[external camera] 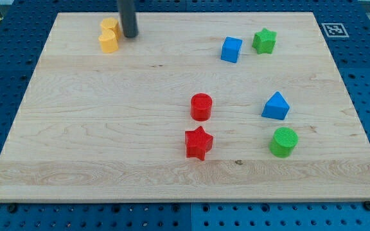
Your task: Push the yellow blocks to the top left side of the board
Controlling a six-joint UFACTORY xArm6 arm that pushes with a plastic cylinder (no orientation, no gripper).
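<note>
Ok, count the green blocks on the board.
2. The green star sits at the view's top right beside the blue cube; the green cylinder sits lower right. None appear hidden.

Yellow blocks point(109, 35); red cylinder point(201, 106) and red star point(198, 142). Blue cube point(231, 49), blue triangular block point(275, 106), green star point(264, 41), green cylinder point(283, 141). Board point(108, 128): pale wood grain; rod dark grey.

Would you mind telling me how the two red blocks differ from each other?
The red cylinder is round with a flat circular top, while the red star has pointed arms. The red cylinder sits nearer the view's top; the red star lies just below it, nearer the view's bottom. Both are red, stand apart, and lie far from my tip.
</note>
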